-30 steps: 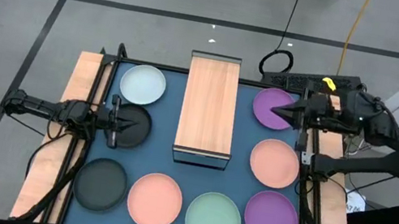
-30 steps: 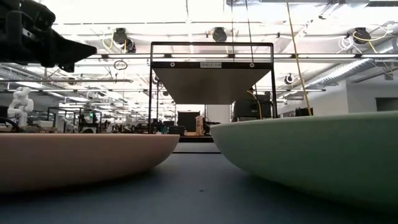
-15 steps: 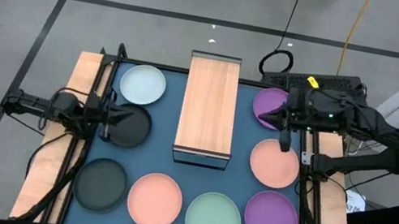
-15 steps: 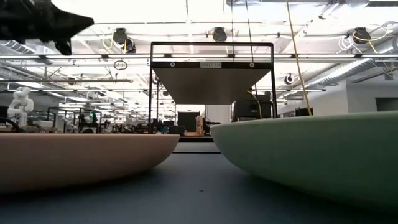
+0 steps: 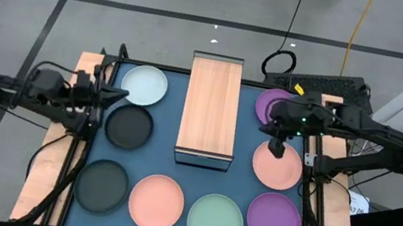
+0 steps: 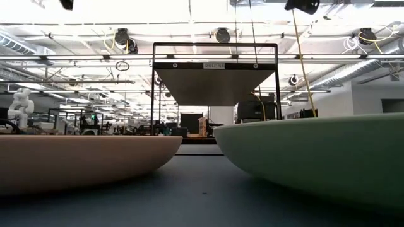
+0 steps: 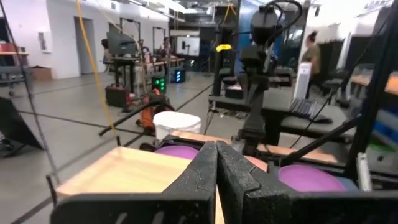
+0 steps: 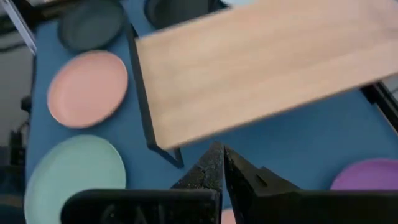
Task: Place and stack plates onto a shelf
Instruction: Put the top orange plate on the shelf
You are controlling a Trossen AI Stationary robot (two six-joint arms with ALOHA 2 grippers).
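At the far left of the high view the left gripper (image 5: 115,94) hangs at the mat's left edge, between the round pale blue matte plate (image 5: 144,85) and the upper round black matte plate (image 5: 129,127), its two dark fingers (image 7: 202,175) pressed together with nothing between them. Below those, the second black plate (image 5: 101,185) sits at the near left corner of the large dark blue mat (image 5: 240,170), with a round pink matte plate (image 5: 156,202) next along the front row. In the middle stands the small rectangular shelf (image 5: 211,108) with its light wood top and dark frame, bare; none of the eight plates is on it yet, so the task looks unstarted. Further right come the round mint green plate (image 5: 215,222), the front purple plate (image 5: 274,220), the second pink plate (image 5: 278,166) and the rear purple plate (image 5: 272,105). The right gripper (image 5: 278,146) hovers at the far rim of that second pink plate, tips pinched closed and empty, pointing toward the shelf in its wrist view. The risks are a matter of judgement: closed fingers cannot take a shallow rim, so either gripper descending as it is would only push a plate across the mat, perhaps into a neighbour lying just beside it. A thin rim grip could also let a plate tilt and slip, and a plate carried low might strike the shelf's dark frame instead of clearing the top.
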